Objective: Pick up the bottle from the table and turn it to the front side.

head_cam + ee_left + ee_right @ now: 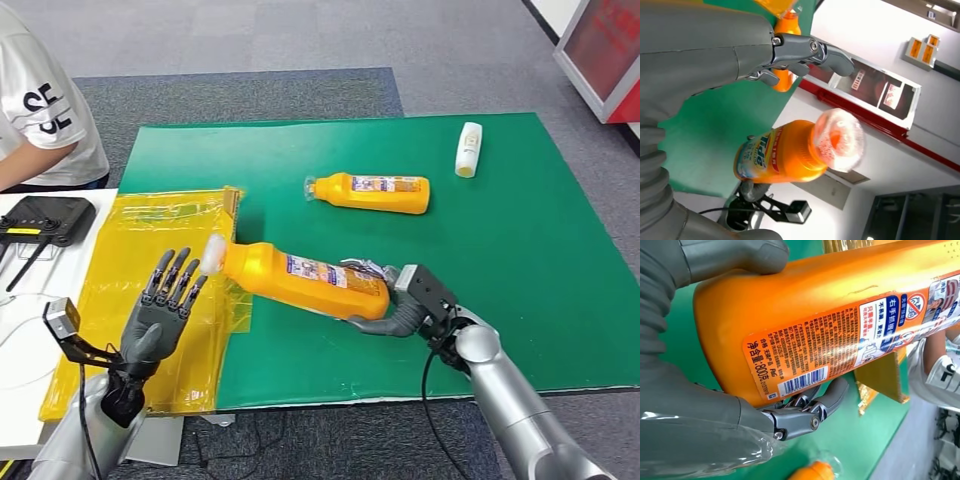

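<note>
Our right hand [389, 300] grips the orange bottle [302, 278] at its base, holding it level above the green mat [528, 250]. Our left hand [162, 305] is empty, fingers spread, just beside the bottle's clear cap [213, 253].

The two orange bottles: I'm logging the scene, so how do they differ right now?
The held bottle is gripped at its base by the right hand, off the mat; the far bottle lies free on it. The held one's cap reaches over the yellow sheet; the far one lies wholly over green. Both are orange, labelled, caps pointing left.
</note>
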